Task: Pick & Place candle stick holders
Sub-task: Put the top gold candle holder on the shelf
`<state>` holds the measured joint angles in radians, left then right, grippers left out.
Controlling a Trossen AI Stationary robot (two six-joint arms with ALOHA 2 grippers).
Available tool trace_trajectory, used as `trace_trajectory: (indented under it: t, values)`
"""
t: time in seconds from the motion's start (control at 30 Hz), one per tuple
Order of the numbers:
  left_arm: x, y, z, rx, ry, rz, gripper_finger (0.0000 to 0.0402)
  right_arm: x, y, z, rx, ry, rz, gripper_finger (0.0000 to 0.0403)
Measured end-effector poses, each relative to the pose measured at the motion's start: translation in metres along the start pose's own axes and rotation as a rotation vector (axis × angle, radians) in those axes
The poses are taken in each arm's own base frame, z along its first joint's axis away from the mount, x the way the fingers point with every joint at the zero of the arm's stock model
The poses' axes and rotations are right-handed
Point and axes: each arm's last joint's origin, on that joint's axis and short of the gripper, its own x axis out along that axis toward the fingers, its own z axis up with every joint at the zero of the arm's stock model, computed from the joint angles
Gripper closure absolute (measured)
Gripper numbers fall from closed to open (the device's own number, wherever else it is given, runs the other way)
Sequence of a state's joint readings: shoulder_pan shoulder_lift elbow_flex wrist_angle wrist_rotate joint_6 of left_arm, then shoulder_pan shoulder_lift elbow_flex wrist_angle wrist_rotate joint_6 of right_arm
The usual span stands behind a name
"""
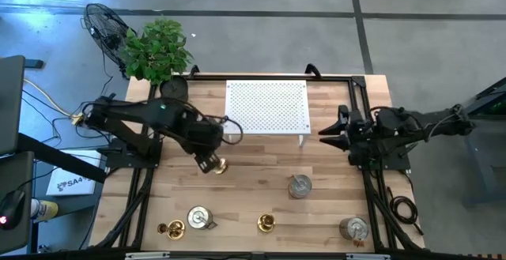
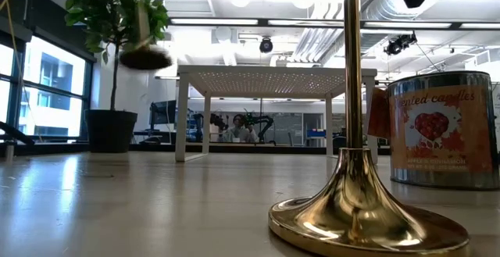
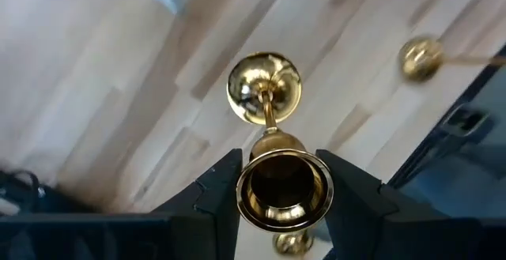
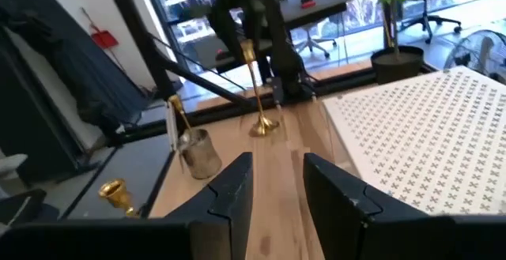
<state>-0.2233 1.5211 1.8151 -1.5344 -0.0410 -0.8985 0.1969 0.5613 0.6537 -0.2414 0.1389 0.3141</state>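
3 shiny brass sticks and 3 grey tins sit before you: your left gripper [image 1: 212, 165] clamps 1 upright brass stick [image 1: 219, 165] mid-table, beside the white perforated stand [image 1: 266, 107]. Your right gripper [image 1: 332, 133] waits open at the table's right edge.

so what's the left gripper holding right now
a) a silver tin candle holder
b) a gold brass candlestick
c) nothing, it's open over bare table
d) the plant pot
b: in the left wrist view the left gripper has its fingers closed on either side of a gold brass candlestick, and the high view shows the same gold piece at that arm's tip, in front of the white perforated stand.
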Motion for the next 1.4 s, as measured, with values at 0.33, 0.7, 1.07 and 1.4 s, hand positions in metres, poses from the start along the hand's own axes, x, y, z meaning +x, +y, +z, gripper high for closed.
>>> trace_trajectory:
  t: [0.33, 0.7, 1.07, 1.4]
  values:
    - [-0.039, -0.004, 0.004, 0.011, -0.207, -0.049, 0.0266, 0.028, 0.009, 0.011, 0.015, -0.109, 0.071, 0.0285]
    - [-0.038, -0.034, 0.038, 0.274, -0.502, -0.222, 0.0266, 0.064, 0.017, 0.026, 0.047, -0.127, 0.114, 0.0196]
    - [-0.032, -0.004, 0.079, 0.304, -0.533, -0.153, 0.0266, 0.087, 0.03, 0.114, -0.127, 0.141, -0.051, 0.0167]
    - [-0.033, -0.002, 0.085, 0.361, -0.555, -0.177, 0.0266, 0.145, 0.024, 0.122, -0.184, 0.412, -0.149, 0.0167]
